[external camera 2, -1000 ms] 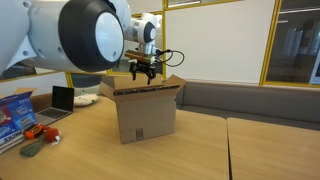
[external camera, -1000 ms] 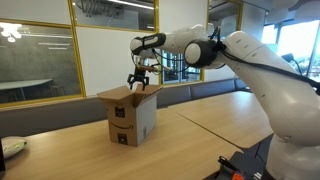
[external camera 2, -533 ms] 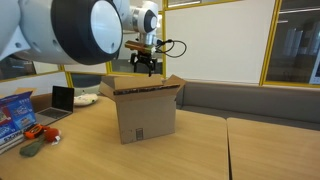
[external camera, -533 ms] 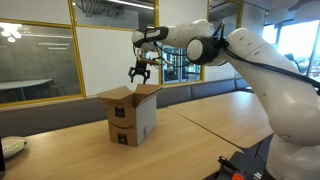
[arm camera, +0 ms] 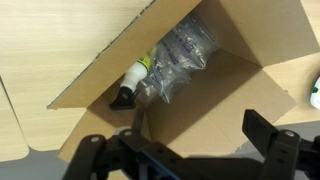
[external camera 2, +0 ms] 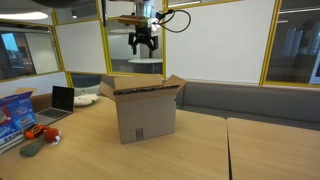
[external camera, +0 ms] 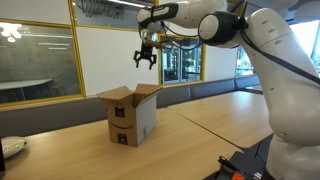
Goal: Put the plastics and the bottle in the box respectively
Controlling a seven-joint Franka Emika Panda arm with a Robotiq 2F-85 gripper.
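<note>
Where the wooden table (external camera: 200, 125) spreads across the lower half of both exterior views, a padded bench (external camera 2: 245, 100) runs along its far edge under glass partitions with yellow frames. My arm (external camera: 270, 60) sweeps in from the upper right of an exterior view, white and bulky, and blocks most of that side of the room.

I see the box (external camera 2: 145, 115) standing upright on the table at centre frame, logo side toward the camera, its flaps raised around the open top. From the wrist view one flap cuts diagonally across the upper left and hides part of the box's inside.

I have the gripper (external camera 2: 143, 44) hanging well above the box, pointing down, its jaws spread wide with nothing between them; in the wrist view the dark fingers (arm camera: 85, 152) sit at the lower corners.

Inside the box, against a wall near the top centre of the wrist view, lie the plastics (arm camera: 182, 55), crumpled together; I cannot tell if that is one piece or two. I make out the bottle (arm camera: 138, 72) on its side touching them, black nozzle toward the lower left.

At the left edge of an exterior view sit a laptop (external camera 2: 62, 100), a blue packet (external camera 2: 14, 110) and some small red clutter (external camera 2: 45, 133), well apart from the box.
</note>
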